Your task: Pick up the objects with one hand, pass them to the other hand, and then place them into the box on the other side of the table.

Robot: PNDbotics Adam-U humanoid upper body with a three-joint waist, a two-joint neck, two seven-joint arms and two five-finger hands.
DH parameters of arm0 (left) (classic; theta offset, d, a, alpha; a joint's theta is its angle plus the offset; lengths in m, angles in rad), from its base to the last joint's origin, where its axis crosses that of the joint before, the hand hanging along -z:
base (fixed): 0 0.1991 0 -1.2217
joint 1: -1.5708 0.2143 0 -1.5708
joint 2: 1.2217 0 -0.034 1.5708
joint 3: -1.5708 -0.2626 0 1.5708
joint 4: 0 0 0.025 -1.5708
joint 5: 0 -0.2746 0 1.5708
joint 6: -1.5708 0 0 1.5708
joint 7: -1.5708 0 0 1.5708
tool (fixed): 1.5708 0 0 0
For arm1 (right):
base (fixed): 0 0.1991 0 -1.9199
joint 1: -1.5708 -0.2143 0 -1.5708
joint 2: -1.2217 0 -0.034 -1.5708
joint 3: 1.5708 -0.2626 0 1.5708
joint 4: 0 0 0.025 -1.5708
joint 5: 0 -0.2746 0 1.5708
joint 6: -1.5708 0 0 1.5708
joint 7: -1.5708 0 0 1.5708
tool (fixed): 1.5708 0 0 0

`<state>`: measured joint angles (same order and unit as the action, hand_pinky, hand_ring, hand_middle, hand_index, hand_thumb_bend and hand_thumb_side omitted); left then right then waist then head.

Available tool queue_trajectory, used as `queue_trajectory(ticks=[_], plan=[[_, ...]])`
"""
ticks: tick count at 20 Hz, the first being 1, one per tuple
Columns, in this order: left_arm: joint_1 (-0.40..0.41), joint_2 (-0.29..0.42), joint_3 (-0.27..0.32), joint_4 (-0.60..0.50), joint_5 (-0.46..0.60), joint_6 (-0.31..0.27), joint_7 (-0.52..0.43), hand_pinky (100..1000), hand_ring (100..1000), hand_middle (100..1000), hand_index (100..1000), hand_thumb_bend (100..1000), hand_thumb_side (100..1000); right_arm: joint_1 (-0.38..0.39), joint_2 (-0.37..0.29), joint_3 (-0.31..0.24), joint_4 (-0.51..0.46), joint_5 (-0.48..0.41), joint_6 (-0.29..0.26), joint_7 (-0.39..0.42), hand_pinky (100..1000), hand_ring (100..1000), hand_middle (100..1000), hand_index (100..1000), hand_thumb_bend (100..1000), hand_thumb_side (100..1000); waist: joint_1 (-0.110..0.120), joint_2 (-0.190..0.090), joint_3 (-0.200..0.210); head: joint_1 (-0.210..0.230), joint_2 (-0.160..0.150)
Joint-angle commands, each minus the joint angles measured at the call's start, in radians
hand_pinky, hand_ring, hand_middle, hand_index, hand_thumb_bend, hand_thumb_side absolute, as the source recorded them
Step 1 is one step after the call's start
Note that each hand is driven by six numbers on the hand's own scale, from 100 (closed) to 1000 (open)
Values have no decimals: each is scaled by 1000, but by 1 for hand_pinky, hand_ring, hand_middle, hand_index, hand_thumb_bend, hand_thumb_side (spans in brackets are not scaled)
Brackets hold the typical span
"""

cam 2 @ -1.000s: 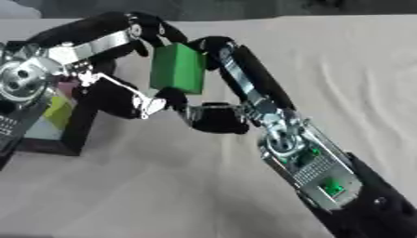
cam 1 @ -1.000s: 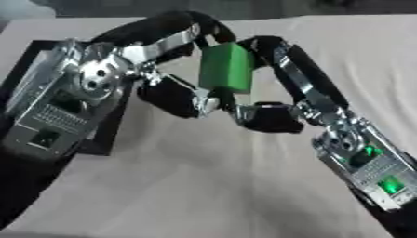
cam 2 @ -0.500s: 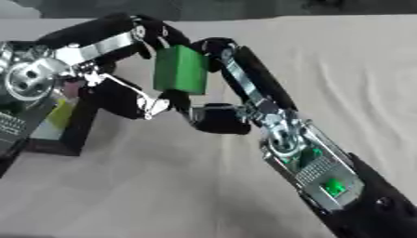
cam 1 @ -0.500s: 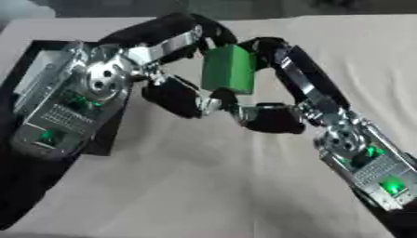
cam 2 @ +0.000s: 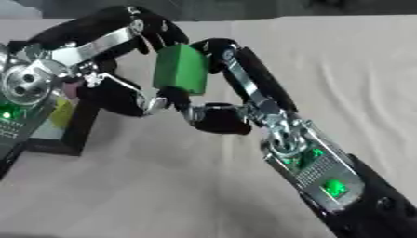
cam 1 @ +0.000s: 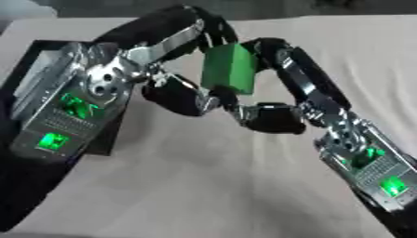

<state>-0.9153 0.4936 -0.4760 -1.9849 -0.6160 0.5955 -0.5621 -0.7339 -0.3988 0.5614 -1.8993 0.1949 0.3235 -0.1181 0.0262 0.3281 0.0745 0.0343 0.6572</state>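
A green block (cam 1: 230,69) hangs above the middle of the table, held between both hands. My left hand (cam 1: 175,95) reaches in from the left, its fingers arched over the block's top and left side and its thumb under it. From the right, my right hand (cam 1: 303,81) has its fingers curled against the block's right edge and its thumb (cam 1: 273,118) below. The black box (cam 2: 75,132) stands on the table at the left, mostly hidden behind my left forearm.
A yellow thing (cam 2: 61,114) shows inside the box. The table is covered by a pale cloth (cam 1: 211,186) with bare cloth in front of and to the right of the hands. The table's far edge runs along the top of the views.
The block stays between both hands in the same spot. My left forearm has edged slightly to the right.
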Motion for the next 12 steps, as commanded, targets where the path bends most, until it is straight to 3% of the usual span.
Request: queue_trajectory(ticks=[1,12], plan=[[-12,26,16,-14,-28,14,5,727,712,659,751,279,100,-11,-6,-10,-33,-17,0,-13,719,651,592,509,100,100,3,-46,1,-1,-11],[-12,13,7,17,-18,24,4,690,641,532,625,263,100,-12,-6,-12,-38,-22,-1,-12,711,648,595,511,100,100,4,-45,-2,-1,-13]])
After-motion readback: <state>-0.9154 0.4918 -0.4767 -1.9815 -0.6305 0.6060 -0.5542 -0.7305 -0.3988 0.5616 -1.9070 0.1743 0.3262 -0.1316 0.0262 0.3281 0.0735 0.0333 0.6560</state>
